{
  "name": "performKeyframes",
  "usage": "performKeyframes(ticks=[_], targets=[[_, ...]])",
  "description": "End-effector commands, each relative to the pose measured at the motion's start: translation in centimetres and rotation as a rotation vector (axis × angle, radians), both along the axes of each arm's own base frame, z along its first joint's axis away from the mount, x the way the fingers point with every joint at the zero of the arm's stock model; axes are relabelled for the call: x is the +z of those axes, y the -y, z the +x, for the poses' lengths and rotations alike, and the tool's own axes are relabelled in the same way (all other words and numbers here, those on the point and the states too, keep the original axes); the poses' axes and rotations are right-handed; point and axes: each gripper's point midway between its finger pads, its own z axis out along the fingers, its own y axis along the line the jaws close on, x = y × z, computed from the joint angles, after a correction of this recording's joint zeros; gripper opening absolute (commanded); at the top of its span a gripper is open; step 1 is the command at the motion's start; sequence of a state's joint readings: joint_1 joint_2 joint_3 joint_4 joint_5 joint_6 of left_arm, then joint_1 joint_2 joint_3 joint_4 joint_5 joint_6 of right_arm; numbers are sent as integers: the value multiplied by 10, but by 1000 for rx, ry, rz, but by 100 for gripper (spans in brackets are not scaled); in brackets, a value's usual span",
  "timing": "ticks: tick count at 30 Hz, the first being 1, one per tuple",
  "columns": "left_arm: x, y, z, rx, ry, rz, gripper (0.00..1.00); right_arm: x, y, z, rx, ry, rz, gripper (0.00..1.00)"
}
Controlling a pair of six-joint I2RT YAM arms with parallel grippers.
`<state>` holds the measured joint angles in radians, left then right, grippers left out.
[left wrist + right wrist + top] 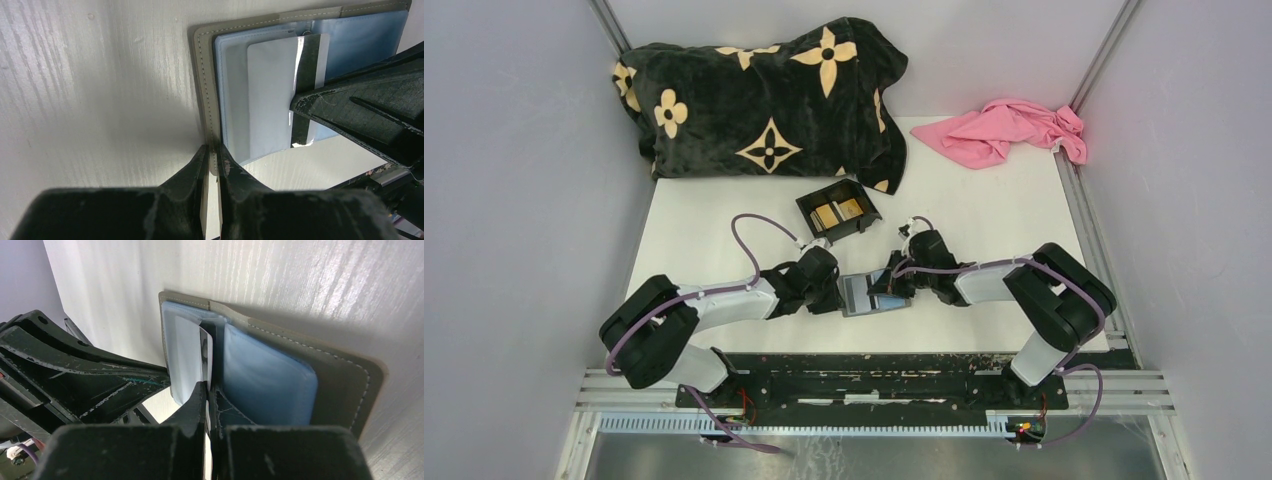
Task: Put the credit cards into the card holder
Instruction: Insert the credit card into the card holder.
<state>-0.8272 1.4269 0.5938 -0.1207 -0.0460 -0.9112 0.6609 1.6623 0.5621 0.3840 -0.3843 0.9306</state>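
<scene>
The grey card holder (872, 294) lies open on the table between my two grippers, its light blue inner pockets (350, 35) facing up. My left gripper (212, 150) is shut on the holder's stitched left edge (202, 75). My right gripper (207, 387) is shut on a silvery white credit card (270, 100) with a black stripe, holding it edge-on against the pockets near the holder's fold. How deep the card (205, 347) sits in a slot I cannot tell. Gold credit cards (837, 212) lie in a black box.
The black plastic box (812, 204) stands just behind the grippers. A black blanket with tan flower shapes (764, 95) fills the back left. A pink cloth (1009, 130) lies at the back right. Grey walls close in both sides.
</scene>
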Motion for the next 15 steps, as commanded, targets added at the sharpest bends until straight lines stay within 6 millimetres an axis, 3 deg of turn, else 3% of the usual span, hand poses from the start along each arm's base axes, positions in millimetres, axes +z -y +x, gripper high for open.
performKeyframes(ticks=[1,6,10,15], targets=[[-6,5,0,-43,18,-1,17,-31,13,-24,39,-89,-124,3],[-3,8,1,-54,19,-11,17,-28,10,-25,68,-79,-169,19],[2,12,5,-64,40,-16,16,-24,17,-24,88,-75,-241,37],[5,17,8,-74,51,-29,16,-16,23,-19,104,-57,-309,48]])
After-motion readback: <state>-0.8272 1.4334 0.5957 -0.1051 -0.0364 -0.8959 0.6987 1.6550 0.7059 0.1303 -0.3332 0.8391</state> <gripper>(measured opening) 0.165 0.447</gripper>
